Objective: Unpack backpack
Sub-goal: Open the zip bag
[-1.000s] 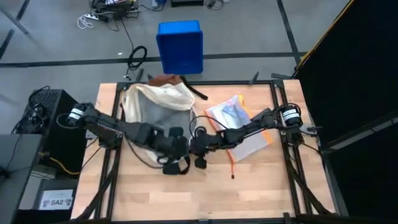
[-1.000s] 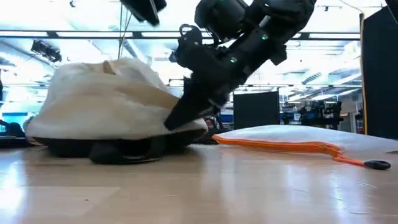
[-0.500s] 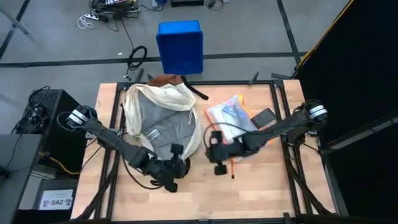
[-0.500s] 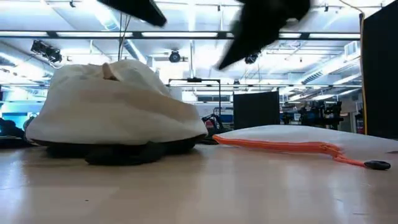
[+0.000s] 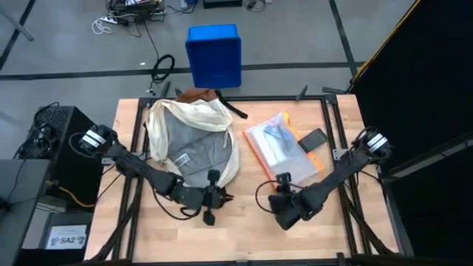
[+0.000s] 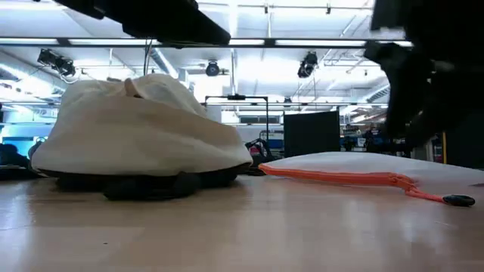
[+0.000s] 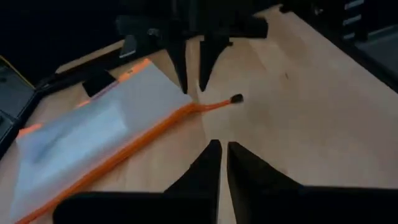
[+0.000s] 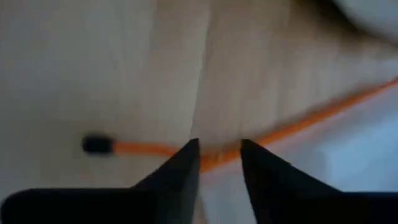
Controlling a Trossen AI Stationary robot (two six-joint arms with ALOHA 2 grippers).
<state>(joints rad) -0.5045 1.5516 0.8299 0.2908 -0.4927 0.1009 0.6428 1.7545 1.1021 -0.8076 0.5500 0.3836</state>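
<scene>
The backpack (image 5: 194, 140) lies flat on the table (image 5: 244, 229), occupying the 10 o'clock sector of the tabletop in the high view, brown base toward the far edge, its cream shell spread open to expose a grey lining. In the low view it forms a cream mound (image 6: 140, 132) on dark straps.

The left gripper (image 5: 219, 199) sits just off the backpack's near edge, at 6 o'clock from it, fingers drawn to a narrow gap, gripping nothing.

A clear pouch (image 5: 281, 144) with orange edging lies at 3 o'clock from the backpack, apart from it. A small dark flat item (image 5: 313, 138) rests beside the pouch's right edge.

The right gripper (image 5: 284, 210) is at 6 o'clock from the pouch, fingers set narrowly apart above the orange pull cord (image 8: 298, 124), not clamped on it.
</scene>
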